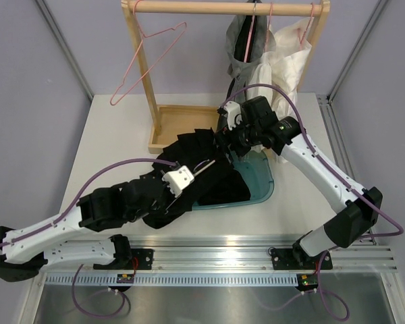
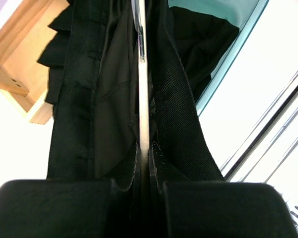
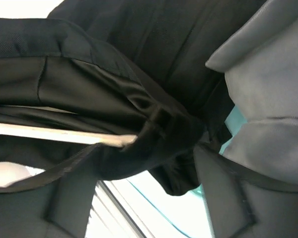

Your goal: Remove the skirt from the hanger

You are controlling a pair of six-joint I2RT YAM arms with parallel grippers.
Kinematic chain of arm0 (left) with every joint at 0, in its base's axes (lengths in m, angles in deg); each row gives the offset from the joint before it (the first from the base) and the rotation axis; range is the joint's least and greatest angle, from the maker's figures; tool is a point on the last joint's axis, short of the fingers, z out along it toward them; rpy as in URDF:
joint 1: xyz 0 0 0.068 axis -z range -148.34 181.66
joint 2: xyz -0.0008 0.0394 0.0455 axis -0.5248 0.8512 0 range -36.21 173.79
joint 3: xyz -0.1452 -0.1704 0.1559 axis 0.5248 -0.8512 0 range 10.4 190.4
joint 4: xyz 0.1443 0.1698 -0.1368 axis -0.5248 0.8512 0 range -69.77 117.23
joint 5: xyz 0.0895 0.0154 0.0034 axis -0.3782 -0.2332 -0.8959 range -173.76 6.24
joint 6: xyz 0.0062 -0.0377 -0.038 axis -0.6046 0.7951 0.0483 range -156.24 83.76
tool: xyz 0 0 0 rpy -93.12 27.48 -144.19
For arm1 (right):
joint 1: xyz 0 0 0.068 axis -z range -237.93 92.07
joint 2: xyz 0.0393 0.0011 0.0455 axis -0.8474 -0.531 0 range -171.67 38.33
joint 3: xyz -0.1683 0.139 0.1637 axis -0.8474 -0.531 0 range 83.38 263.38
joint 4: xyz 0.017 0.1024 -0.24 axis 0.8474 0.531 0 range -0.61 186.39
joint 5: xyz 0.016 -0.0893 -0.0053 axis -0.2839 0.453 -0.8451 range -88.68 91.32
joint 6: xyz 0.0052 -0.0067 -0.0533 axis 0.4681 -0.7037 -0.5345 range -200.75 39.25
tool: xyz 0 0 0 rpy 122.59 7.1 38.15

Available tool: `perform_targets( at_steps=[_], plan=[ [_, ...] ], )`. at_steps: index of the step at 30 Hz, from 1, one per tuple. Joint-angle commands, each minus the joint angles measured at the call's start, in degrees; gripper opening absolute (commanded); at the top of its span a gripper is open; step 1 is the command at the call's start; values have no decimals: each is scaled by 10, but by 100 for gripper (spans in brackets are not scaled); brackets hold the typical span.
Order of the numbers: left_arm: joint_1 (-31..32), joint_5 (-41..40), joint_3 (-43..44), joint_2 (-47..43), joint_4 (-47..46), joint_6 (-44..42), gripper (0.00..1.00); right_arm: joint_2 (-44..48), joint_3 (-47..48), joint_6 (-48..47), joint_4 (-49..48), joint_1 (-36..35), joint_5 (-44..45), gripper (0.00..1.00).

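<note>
Skirt (image 1: 219,185): dark, pleated, off the rack and lying at table (image 1: 115,135) centre. Its 3 o'clock side is draped over the teal tub (image 1: 264,182); the pleated edge reaches toward 11 o'clock onto the rack's wooden base tray (image 1: 182,115).

Hanger bar (image 2: 143,99): pale and thin, inside the waist opening with fabric on both sides.

Left gripper (image 2: 144,188): enters from 8 o'clock. Fingers are together, clamped on the hanger bar, with frayed waist edges pressed in at either side of it.

Right gripper (image 3: 159,168): comes in from 4 o'clock and sits at the skirt's 1 o'clock end. Jaws stand apart, with a bunched fold of the waistband between them. Cannot tell whether the pads press the cloth. The bar's end disappears into that fold.

Wooden rack (image 1: 223,8): at 12 o'clock. An empty pink hanger (image 1: 148,57) hangs tilted at its 10 o'clock end; grey and cream garments (image 1: 270,61) hang at its 2 o'clock end.
</note>
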Motion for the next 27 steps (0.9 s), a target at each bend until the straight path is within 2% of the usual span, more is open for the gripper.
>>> perform_targets(
  at_steps=[1,3,4,10,11,12,16,19,23,27],
  plan=[
    [20,-52,45,-6,-44,-4,0,-7,1,4,-12,-4,40,78],
    [32,-62,47,-13,-38,-2,0,-8,0,6,-19,-5,57,68],
    [37,-64,47,-16,-35,2,0,-9,1,5,-20,-4,64,56],
    [51,-71,43,-45,-8,24,0,12,-24,-10,-40,-1,138,22],
    [51,-63,41,-51,-5,26,0,16,-28,-12,-49,2,154,10],
    [53,-56,40,-60,-3,26,0,20,-34,-12,-53,12,162,3],
    [54,11,33,-93,10,20,0,41,-40,1,-72,76,170,0],
    [54,52,28,-108,21,25,0,49,-33,13,-71,128,136,0],
    [53,46,25,-135,-3,37,0,65,-57,-41,-56,142,-10,0],
    [54,44,12,-173,-35,40,0,76,-77,-75,-45,142,-48,0]
  ],
)
